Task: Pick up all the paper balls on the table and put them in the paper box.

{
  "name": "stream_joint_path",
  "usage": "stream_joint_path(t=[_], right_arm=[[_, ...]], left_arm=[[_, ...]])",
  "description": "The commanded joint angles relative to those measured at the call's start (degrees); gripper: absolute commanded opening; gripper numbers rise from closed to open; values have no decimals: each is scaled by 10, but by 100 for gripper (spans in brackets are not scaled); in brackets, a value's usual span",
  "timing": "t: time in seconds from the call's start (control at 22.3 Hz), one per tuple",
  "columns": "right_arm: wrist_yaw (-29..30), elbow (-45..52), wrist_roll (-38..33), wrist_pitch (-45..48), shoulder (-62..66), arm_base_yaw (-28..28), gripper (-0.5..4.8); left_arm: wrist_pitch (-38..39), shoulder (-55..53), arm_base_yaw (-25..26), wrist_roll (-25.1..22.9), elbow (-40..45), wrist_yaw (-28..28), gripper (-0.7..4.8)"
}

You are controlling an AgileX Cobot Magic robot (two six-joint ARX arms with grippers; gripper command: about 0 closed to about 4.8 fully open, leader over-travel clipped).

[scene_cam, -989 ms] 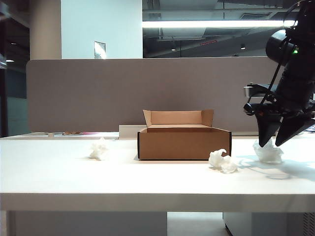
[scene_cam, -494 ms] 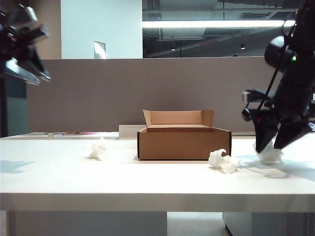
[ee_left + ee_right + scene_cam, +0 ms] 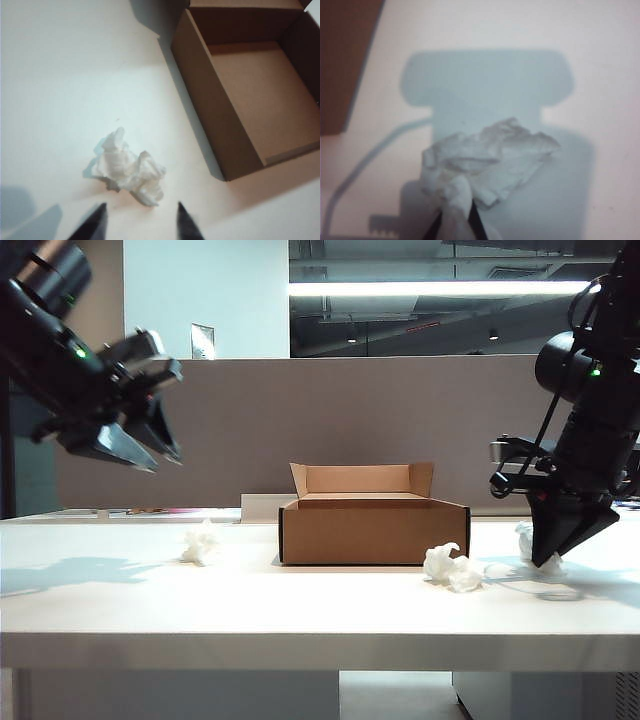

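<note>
On the right of the desk (image 3: 300,600), the right pincer (image 3: 549,558) points down, pressed together on a paper ball (image 3: 485,162), pinching a fold of it against the surface. The left pincer (image 3: 150,455) hangs well above the desk's left side, its tips spread, with a second ball (image 3: 129,172) lying below and just ahead of them. A third ball (image 3: 452,569) rests near the cardboard box (image 3: 372,528) at centre. A grey divider panel (image 3: 300,420) stands behind the white desk, under a lit ceiling strip (image 3: 430,288).
</note>
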State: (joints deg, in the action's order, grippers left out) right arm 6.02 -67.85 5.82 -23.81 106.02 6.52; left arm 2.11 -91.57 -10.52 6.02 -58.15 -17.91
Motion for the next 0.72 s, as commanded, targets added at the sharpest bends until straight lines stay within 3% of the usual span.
stream_joint_path(t=[0.04, 0.13, 0.27, 0.36, 0.63, 0.72], right_arm=[[-2, -4, 0, -4, -24, 1, -5], [-10, -6, 0, 0, -42, 1, -5], [-14, -7, 0, 14, -73, 1, -5], [-9, -7, 0, 20, -90, 2, -5], [31, -44, -3, 22, -97, 28, -5], [31, -49, -3, 64, -96, 51, -5]], left_arm=[[-9, -28, -7, -2, -19, -2, 194], [-9, -47, -8, -2, -30, -3, 211], [-9, -74, -10, -2, -46, -2, 316], [-9, -86, -11, -2, -53, -1, 355], [-9, -111, -11, -2, -61, 1, 355], [-9, -115, -11, -2, -61, 1, 355]])
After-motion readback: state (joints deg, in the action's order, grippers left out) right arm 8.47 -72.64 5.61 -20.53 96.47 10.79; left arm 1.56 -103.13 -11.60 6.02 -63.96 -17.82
